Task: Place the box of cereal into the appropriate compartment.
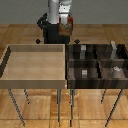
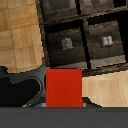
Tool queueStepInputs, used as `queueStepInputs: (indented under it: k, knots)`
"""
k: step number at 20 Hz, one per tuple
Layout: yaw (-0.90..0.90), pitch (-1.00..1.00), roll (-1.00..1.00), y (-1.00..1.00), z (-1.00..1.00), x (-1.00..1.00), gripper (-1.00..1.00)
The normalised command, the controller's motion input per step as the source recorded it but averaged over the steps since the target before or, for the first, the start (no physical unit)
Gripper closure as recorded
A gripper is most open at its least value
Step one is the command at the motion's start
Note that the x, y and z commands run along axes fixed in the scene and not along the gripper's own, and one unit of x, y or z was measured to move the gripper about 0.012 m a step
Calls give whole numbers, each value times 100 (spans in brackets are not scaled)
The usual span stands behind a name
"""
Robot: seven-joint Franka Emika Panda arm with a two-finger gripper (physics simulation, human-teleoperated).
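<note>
My gripper [image 1: 65, 22] is shut on the box of cereal [image 1: 65, 27], a small dark red box with an orange-brown front. It holds the box high in the air, beyond the far edge of the two bins, near where they meet. In the wrist view the box [image 2: 64, 87] shows as a plain red face, with wooden floor at the upper left. The dark divided bin [image 1: 97, 61] stands on the exterior view's right, with four dark brown cells. The wrist view shows two cells [image 2: 85, 35] ahead of the box, each holding a small grey block [image 2: 66, 44].
A large undivided light-wood tray [image 1: 35, 77] stands on the exterior view's left, touching the dark bin. Small grey blocks [image 1: 116, 70] sit in the bin's cells. Both bins stand on thin metal legs over a wooden floor. The robot's dark base [image 2: 20, 87] is beside the box.
</note>
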Motion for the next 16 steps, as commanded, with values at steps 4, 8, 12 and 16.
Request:
queueStepInputs:
  k: [4, 8, 12, 16]
  knots:
    - [0, 0, 0, 100, 0, 0, 100]
    - [0, 0, 0, 100, 0, 0, 100]
    - [0, 0, 0, 100, 0, 0, 100]
    - [0, 0, 0, 100, 0, 0, 100]
